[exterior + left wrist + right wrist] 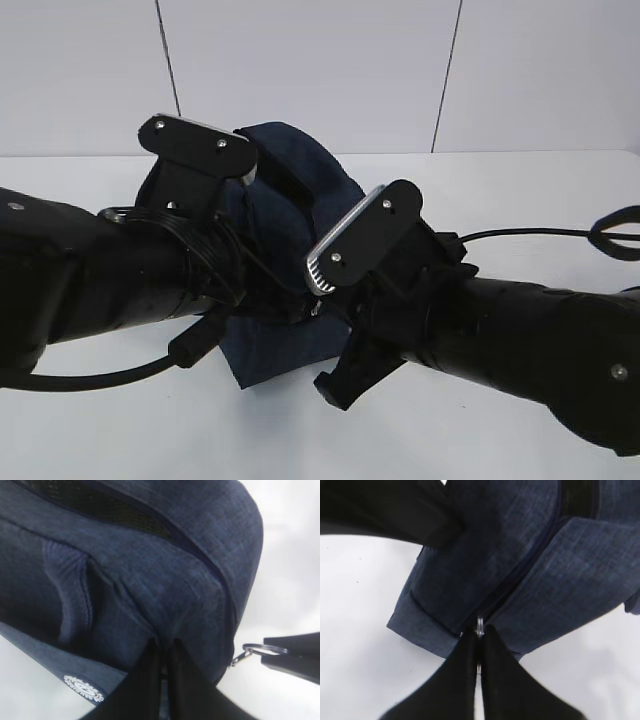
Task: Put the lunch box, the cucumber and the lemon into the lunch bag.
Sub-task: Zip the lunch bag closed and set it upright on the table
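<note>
My left pincer [162,652] is pinched tight on a fold of the lunch bag [150,565], near the end of its zipper, with the navy cloth bunched between my two dark fingers. My right pincer [479,639] is closed on the metal ring pull [480,625] at the end of the zipper [520,575], which runs up the bag's seam. From my left wrist the same ring shows off to the side, held in the tip of my other pincer. The bag sits on the white counter [360,645], between my two arms, its top rising behind them. A small round white logo [82,688] marks its lower edge. The zipper looks partly open higher up, though the view is too close to be sure.
</note>
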